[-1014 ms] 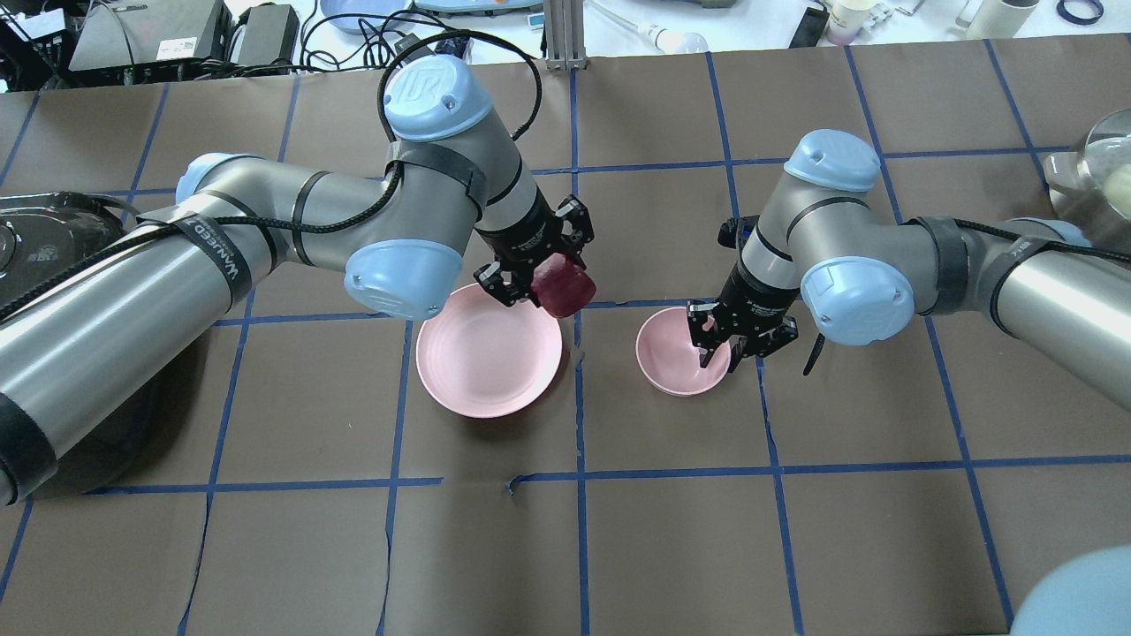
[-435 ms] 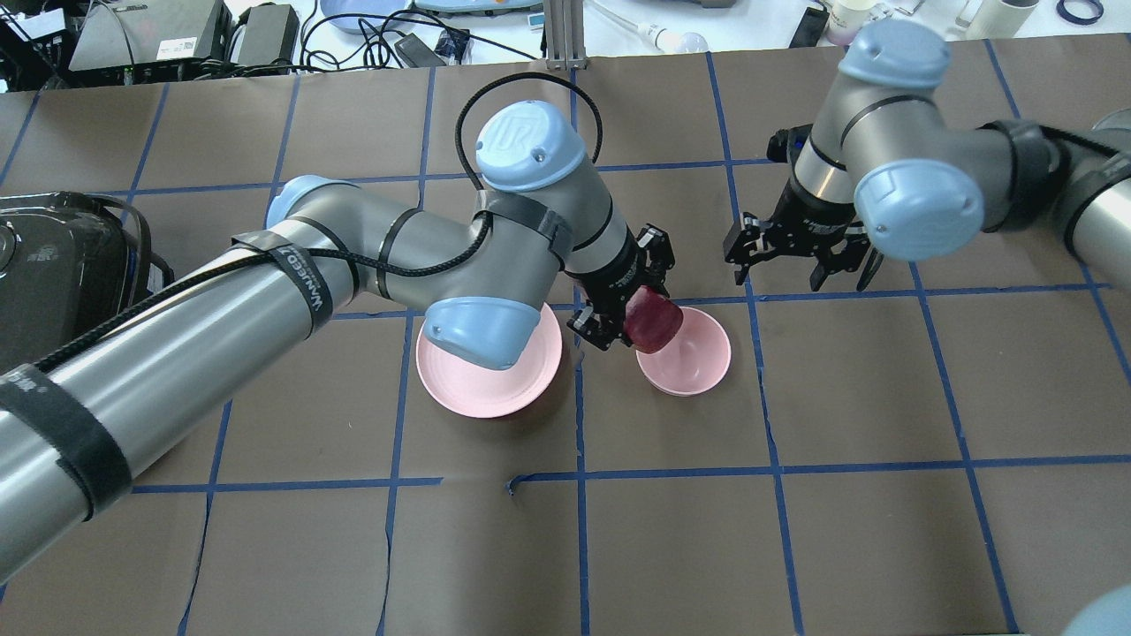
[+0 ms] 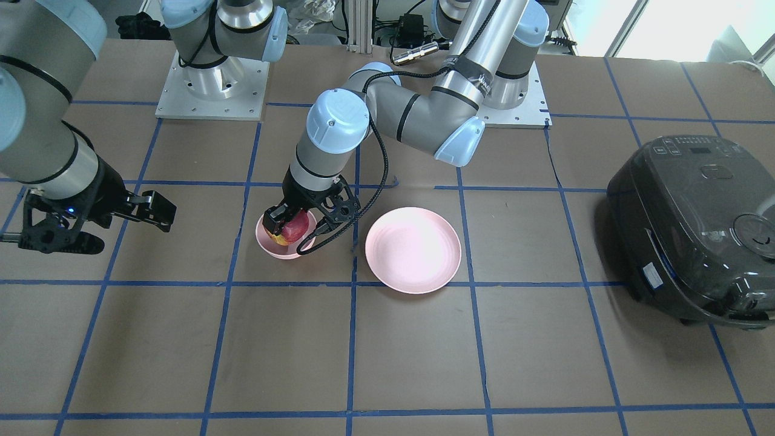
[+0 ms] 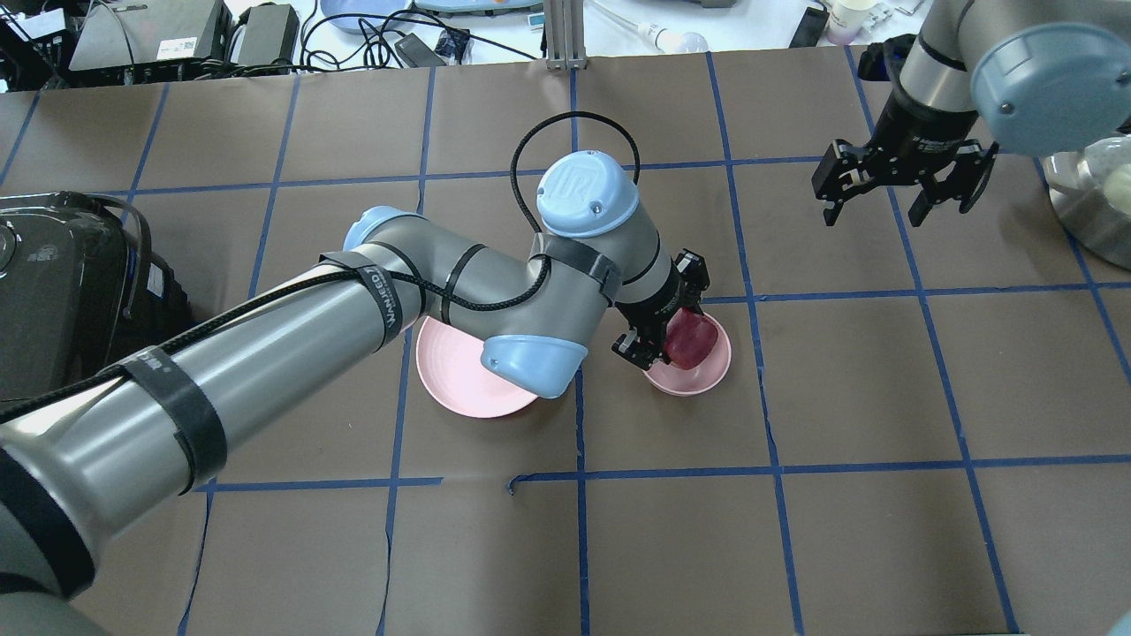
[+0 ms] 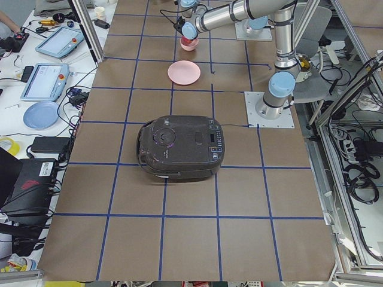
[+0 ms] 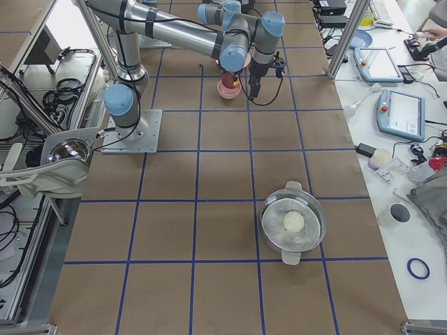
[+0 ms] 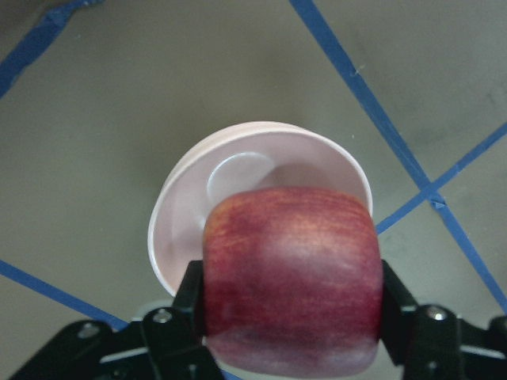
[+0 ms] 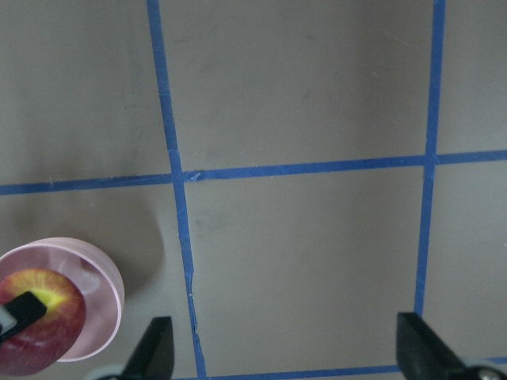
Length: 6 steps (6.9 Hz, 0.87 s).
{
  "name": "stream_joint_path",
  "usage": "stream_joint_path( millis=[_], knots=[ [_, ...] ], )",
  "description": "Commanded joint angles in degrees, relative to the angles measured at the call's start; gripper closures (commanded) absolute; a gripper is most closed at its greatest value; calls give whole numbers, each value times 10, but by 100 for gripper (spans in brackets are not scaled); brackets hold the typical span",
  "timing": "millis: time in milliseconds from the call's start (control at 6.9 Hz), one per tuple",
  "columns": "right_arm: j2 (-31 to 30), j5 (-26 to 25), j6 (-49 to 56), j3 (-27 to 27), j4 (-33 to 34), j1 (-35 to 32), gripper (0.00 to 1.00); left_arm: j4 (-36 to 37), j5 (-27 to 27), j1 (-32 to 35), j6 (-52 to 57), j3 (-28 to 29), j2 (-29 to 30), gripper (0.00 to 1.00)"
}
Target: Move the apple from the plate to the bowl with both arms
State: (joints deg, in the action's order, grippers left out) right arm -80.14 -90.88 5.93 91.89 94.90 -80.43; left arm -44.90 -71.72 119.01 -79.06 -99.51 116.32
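Observation:
The dark red apple (image 4: 692, 341) with a yellow patch is held between the fingers of my left gripper (image 4: 679, 340), which is shut on it. It hangs low over the small pink bowl (image 4: 714, 369); I cannot tell if it touches the bottom. The left wrist view shows the apple (image 7: 289, 277) over the bowl (image 7: 238, 170). The front view shows the apple (image 3: 293, 230) within the bowl's rim (image 3: 280, 253). The wide pink plate (image 4: 451, 384) lies bare beside the bowl, partly under my left arm. My right gripper (image 4: 875, 216) is open and empty, far back right of the bowl.
A black rice cooker (image 4: 53, 291) stands at the table's left end. A metal pot (image 4: 1096, 194) with a glass lid stands at the far right, close to my right arm. Blue tape lines grid the brown table cover.
My left gripper carried the apple rightward from the plate's edge to over the bowl and lowered it. My right gripper left the bowl and drew away to the back right.

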Motion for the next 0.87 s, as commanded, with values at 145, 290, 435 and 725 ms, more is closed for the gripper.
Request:
stream_joint_path(
  millis=[145,290,435,725],
  knots=[
    [-41,-1,0,-17,-40,1,0,8,-1,5,16,4,21,0],
    [-40,3,0,-18,-43,0,0,7,-5,4,53,10,10,0],
    [-45,-7,-6,-24,-44,0,0,3,-5,-20,173,30,-10,0],
    [-90,9,-8,-36,-40,-11,0,-111,-4,-77,339,71,-72,0]
  ],
)
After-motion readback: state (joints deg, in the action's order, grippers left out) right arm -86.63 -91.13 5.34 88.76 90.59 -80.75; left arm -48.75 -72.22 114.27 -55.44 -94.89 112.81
